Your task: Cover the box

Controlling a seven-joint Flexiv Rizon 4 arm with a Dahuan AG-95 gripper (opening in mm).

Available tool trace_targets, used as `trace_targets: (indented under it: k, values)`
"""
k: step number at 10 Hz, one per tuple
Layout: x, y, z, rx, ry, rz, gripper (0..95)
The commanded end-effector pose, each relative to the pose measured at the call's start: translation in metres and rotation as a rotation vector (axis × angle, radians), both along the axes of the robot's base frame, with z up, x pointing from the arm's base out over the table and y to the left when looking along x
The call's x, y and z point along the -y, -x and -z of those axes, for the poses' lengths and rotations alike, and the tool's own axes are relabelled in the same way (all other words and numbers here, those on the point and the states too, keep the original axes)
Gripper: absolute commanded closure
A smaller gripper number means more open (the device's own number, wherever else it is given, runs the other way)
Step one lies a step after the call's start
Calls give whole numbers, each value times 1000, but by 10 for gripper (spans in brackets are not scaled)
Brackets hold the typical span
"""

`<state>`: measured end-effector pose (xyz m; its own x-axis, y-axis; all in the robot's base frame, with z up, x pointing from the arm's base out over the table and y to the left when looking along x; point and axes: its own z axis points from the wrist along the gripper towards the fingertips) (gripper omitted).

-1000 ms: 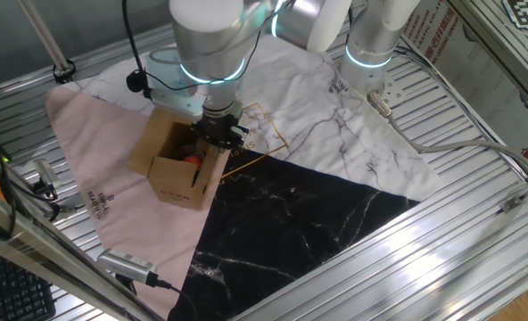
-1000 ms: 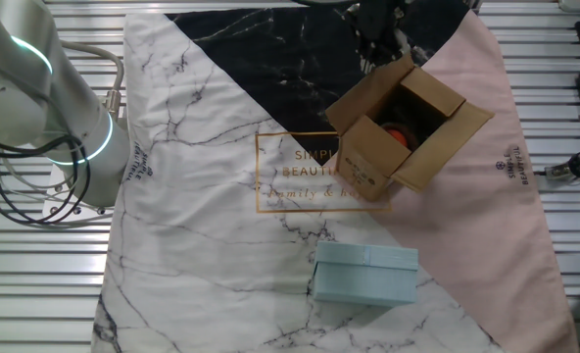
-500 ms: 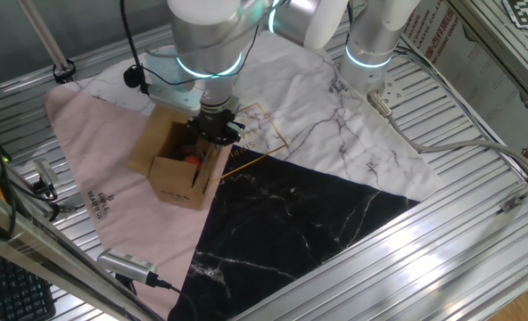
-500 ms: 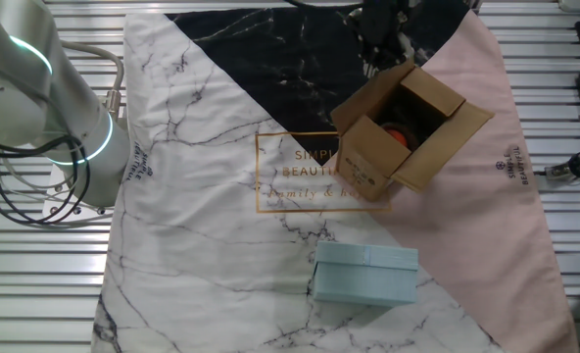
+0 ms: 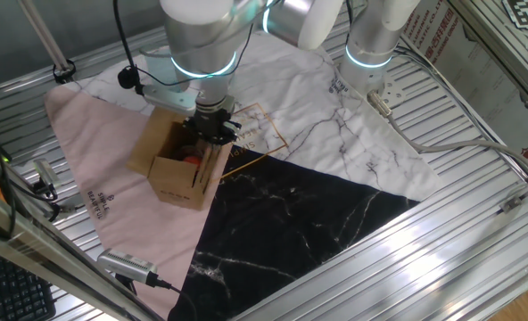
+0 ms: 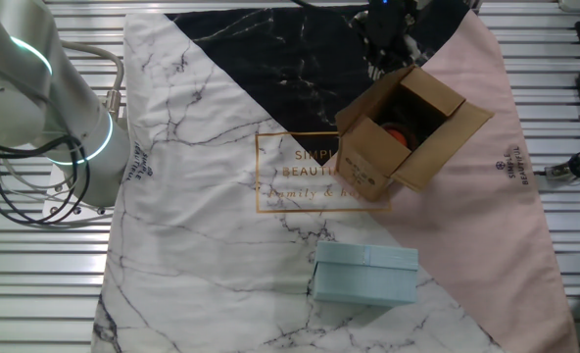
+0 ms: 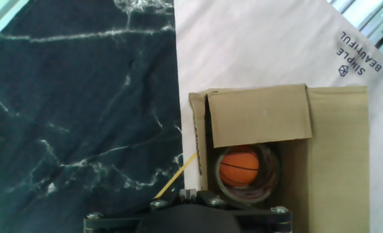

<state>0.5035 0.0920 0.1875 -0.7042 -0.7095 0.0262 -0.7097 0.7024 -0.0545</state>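
Observation:
The box [image 5: 177, 178] is a small brown cardboard carton on the pink part of the cloth, its top flaps open. It also shows in the other fixed view [image 6: 368, 162] and in the hand view [image 7: 259, 116]. Inside lies an orange ball [image 7: 238, 166] within a ring like a tape roll. My gripper [image 5: 212, 134] is at the box's flap on the black-cloth side, fingers together, against the flap's edge, which stands nearly upright. In the hand view the gripper [image 7: 188, 193] is at the bottom edge, shut beside the box's left wall. It also shows in the other fixed view [image 6: 380, 57].
A pale teal box [image 6: 366, 275] lies on the white marbled cloth [image 6: 202, 196]. The arm's base [image 6: 45, 118] stands at the cloth's edge. A cable and a plug strip [image 5: 380, 102] lie on the slatted table; a silver camera is near the front.
My gripper has moved a little toward the box, and the flap beside it has swung up slightly.

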Motion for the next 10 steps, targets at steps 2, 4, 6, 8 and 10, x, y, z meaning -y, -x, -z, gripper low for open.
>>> trace_targets:
  k: [2, 4, 6, 8, 10]
  values:
    - [6, -2, -3, -1, -3, -15, 950]
    - [11, -5, -5, -1, -6, -27, 950]
    - [14, -7, -1, 7, -9, -35, 950]
    - [15, -9, 2, 12, -9, -42, 950]
    - [15, -9, 3, 14, -8, -45, 950]
